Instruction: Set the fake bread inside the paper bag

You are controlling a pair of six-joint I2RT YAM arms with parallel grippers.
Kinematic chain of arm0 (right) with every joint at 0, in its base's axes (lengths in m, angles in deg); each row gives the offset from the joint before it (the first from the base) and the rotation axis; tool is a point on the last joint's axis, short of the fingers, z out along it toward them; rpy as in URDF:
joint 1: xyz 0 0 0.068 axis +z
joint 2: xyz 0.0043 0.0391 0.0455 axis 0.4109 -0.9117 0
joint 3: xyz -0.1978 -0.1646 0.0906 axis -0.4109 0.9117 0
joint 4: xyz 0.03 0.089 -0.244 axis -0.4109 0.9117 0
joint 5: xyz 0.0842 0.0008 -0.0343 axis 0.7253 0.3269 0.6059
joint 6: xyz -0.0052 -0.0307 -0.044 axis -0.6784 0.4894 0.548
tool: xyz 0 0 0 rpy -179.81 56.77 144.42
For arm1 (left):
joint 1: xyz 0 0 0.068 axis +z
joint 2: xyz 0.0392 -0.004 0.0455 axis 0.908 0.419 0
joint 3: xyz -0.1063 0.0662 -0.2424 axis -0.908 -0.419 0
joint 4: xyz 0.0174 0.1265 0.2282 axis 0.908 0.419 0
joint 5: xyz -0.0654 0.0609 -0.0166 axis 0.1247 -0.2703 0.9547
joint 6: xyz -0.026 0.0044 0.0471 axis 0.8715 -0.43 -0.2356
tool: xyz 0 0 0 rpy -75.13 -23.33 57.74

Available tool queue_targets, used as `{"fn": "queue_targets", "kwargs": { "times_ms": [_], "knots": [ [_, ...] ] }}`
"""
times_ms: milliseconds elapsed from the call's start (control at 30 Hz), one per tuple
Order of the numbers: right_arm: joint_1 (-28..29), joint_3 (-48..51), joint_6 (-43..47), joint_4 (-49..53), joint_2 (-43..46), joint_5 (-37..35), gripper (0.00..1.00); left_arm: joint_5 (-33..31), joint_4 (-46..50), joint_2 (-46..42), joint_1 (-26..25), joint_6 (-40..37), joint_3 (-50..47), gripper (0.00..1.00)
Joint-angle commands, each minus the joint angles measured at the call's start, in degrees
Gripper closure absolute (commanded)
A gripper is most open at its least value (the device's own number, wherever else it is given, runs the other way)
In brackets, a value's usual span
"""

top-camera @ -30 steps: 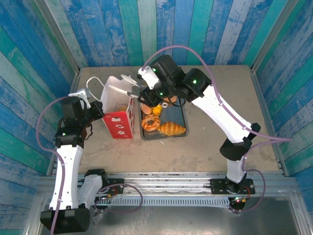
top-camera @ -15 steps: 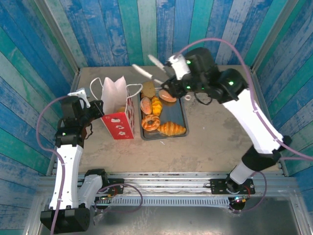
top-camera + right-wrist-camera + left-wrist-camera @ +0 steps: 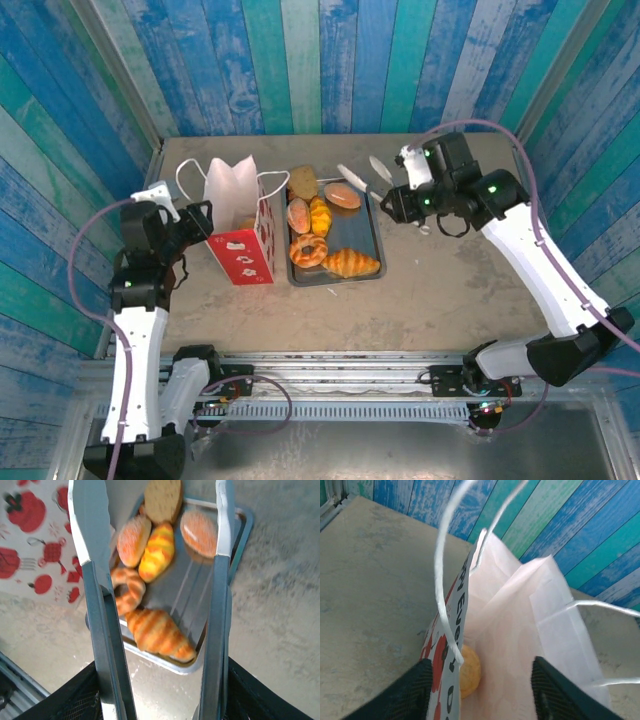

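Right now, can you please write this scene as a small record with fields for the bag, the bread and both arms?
paper bag: upright, left of the tray, mouth open
in bag: one round bun visible
on tray: six pieces, including croissant and ring donut; brown slice at far edge
left fingers: apart, astride the bag's wall
right fingers: apart, holding nothing, near the tray's far right corner

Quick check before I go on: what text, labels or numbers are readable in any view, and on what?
"RI Eve": black lettering along the white side edge of the paper bag, left wrist view, cut off at both ends.
Bag's red panel, top view: fruit prints; any wording is too small to read.
Fake bread and metal tray: no text.
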Motion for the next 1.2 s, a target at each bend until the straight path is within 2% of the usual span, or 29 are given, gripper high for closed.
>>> {"fn": "queue_targets", "kwargs": {
  "times_ms": [0, 400, 533, 1167],
  "knots": [
    [-0.23, 3.41, -1.85, -3.0, 1.29, 2.15, 0.43, -1.95, -4.14, -3.0, 0.17, 0.83, -1.28, 0.39],
    [-0.24, 8.66, -3.79, -7.8, -9.78, 9.73, 0.43, -6.54, -8.78, -10.96, 0.12, 1.59, -5.65, 0.01],
    [-0.23, 8.97, -4.55, -10.53, -13.24, 11.32, 0.43, -6.83, -8.87, -11.97, 0.16, 0.93, -5.86, 0.06],
    [-0.15, 7.57, -5.84, -16.35, -25.23, 13.64, 0.44, -7.28, -9.83, -11.28, 0.16, 0.17, -5.63, 0.06]
  ]
}}
